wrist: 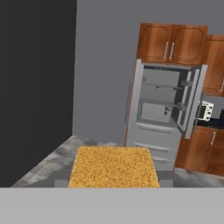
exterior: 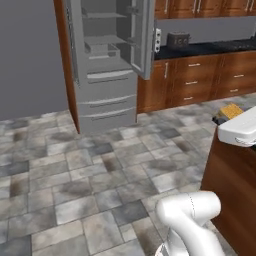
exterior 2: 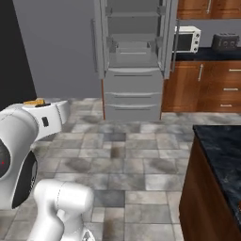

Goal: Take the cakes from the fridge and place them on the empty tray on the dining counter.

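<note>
Claw [wrist: 113,183] is closed on the orange cake [wrist: 113,167], which sits right between its tips. Fridge [wrist: 164,116] stands well ahead with doors open; grey tile floor [exterior: 75,170] below, counter [exterior 2: 221,150] off to the side.

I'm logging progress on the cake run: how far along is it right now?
Done: the fridge stands open and the robot is well back from it. In hand: the orange-tan cake sits in the gripper. Left: setting it on the tray, which isn't in sight, on the dining counter. The second cake's whereabouts can't be told.
</note>
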